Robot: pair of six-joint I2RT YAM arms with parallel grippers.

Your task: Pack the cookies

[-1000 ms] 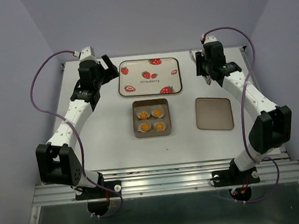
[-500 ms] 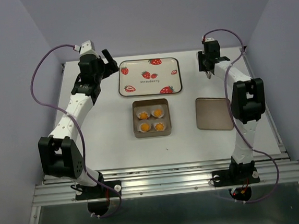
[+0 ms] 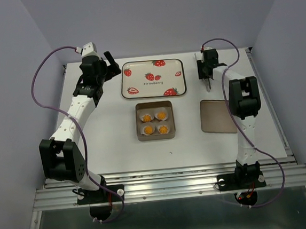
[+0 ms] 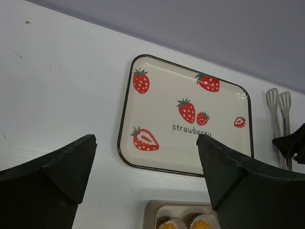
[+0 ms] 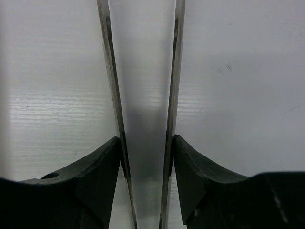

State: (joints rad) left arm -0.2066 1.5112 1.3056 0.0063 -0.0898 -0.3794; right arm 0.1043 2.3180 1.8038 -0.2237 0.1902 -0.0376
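Four small orange-yellow cookies (image 3: pixel 155 123) sit in white paper cups inside the square tin (image 3: pixel 140 133) at the table's middle; two of them show at the bottom of the left wrist view (image 4: pixel 201 224). My left gripper (image 3: pixel 109 64) is open and empty, held above the table left of the strawberry tray (image 3: pixel 152 78); its jaws (image 4: pixel 147 143) stand wide apart. My right gripper (image 3: pixel 206 73) is at the back right, opening around metal tongs (image 3: pixel 207 84). In the right wrist view the fingers (image 5: pixel 102 167) touch the outsides of both tong arms (image 5: pixel 108 71).
The tin's flat lid (image 3: pixel 219 116) lies right of the tin. The strawberry tray (image 4: pixel 186 114) holds nothing. The tongs also show right of the tray in the left wrist view (image 4: pixel 279 114). Walls close the back and both sides.
The right arm has folded in and lowered the tongs it held at the back right. The left gripper shifted slightly, then held still.
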